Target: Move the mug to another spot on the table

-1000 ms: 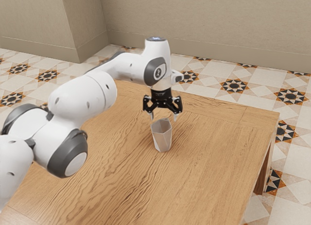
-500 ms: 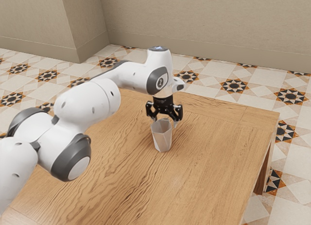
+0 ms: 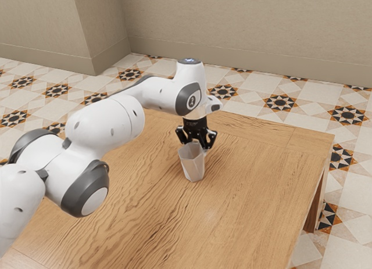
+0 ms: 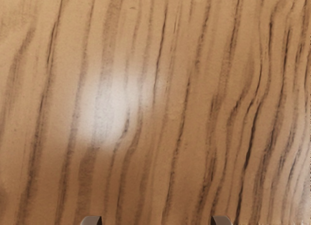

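A pale grey faceted mug [image 3: 192, 164] stands upright near the middle of the wooden table [image 3: 250, 199]. My gripper [image 3: 195, 143] has come down over its rim, and the black fingers are still closing, so it is not yet shut on the mug. The white arm reaches in from the exterior view's left. In the wrist view, wood grain with a pale glare patch lies under the hand, and two grey fingertips [image 4: 91, 220] show at the edge.
The table's edge [image 3: 318, 182] runs along the exterior view's right, with patterned floor tiles [image 3: 343, 115] beyond it. Bare wood extends around the mug toward the front and right.
My gripper has come down onto the mug's rim and its fingers have drawn in from wide open to the rim's sides. The mug has shifted slightly toward the exterior view's left.
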Controlling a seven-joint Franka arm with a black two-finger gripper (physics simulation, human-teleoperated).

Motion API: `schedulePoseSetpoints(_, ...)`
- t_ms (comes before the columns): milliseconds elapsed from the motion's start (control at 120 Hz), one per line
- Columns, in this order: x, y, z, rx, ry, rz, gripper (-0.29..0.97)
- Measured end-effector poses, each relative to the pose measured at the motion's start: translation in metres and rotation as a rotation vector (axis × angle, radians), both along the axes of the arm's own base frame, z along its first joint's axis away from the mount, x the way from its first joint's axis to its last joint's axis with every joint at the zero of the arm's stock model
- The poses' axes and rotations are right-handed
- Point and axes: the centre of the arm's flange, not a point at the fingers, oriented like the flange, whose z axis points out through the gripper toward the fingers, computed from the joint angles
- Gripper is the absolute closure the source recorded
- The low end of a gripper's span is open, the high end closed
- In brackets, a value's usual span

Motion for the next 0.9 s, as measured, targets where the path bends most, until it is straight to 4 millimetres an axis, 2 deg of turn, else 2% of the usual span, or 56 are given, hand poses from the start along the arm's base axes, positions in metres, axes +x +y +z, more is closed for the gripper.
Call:
schedulePoseSetpoints(408, -0.002, 0.000, 0.002, 0.002, 0.013, -0.015, 0.53)
schedulePoseSetpoints(633, -0.006, -0.001, 0.009, 0.011, 0.043, -0.021, 0.57)
schedulePoseSetpoints(775, -0.009, 0.002, 0.023, 0.008, 0.058, -0.016, 0.59)
schedulePoseSetpoints(900, -0.013, 0.006, 0.027, 0.006, 0.090, -0.011, 0.59)
